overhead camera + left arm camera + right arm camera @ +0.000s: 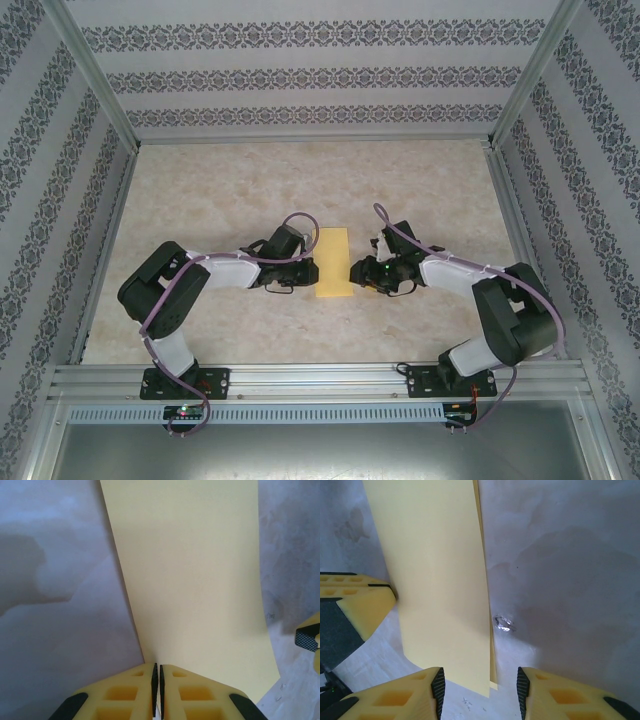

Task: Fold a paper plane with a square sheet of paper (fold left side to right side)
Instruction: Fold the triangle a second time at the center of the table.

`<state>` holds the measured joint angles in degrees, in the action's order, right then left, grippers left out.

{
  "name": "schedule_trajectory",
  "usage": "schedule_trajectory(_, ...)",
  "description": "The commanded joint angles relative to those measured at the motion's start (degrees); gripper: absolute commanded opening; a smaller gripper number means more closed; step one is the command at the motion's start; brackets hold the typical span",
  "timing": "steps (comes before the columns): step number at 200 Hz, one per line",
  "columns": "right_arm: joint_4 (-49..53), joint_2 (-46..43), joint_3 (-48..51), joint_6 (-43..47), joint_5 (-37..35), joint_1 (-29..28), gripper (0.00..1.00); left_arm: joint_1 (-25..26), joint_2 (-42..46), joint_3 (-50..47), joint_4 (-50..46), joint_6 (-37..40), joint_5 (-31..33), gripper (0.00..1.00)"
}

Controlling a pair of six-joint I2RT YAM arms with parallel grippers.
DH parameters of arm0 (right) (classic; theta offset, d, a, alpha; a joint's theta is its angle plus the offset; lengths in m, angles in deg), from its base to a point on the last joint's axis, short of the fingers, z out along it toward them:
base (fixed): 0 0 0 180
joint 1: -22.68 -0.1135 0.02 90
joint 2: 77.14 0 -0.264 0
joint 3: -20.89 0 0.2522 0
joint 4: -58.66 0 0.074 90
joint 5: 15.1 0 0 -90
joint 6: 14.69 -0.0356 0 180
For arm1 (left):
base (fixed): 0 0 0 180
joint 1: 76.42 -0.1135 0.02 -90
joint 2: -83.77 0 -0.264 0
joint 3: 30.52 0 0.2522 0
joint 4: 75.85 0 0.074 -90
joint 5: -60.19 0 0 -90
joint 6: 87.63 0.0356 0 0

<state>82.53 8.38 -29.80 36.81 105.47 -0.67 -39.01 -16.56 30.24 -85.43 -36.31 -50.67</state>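
The square sheet of paper lies folded in half on the table as a tall yellow strip between my two grippers. My left gripper is nearly shut, its tips set against the sheet's left edge; I cannot tell whether paper is pinched between the pads. My right gripper is open, and its jaws straddle the near right corner of the sheet. There two layers show, slightly offset. A left finger touches the strip's far side. No paper plane shape has formed.
The marbled beige tabletop is ringed by aluminium rails and patterned walls. A small shiny scuff marks the table just right of the paper. One right finger shows beside the sheet.
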Motion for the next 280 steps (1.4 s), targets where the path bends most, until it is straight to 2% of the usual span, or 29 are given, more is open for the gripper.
schedule_trajectory(1, 0.8, 1.1, -1.7, -0.8, 2.0, -0.2, 0.42, 0.2, 0.3, -1.4, -1.7, -0.3, 0.8, 0.15)
schedule_trajectory(194, -6.6, 4.9, -1.6, -7.0, 5.0, -2.7, 0.37, 0.2, 1.1, -1.3, -1.0, 0.1, 0.6, 0.15)
schedule_trajectory(234, -8.9, 5.9, -0.8, -8.3, 6.5, -2.1, 0.38, 0.2, 5.4, -1.0, -1.2, 2.0, 2.2, 0.30)
schedule_trajectory(280, -15.9, 7.9, -0.6, -10.7, 9.2, -1.2, 0.39, 0.2, 14.9, -5.3, 2.3, 6.1, 4.3, 0.41)
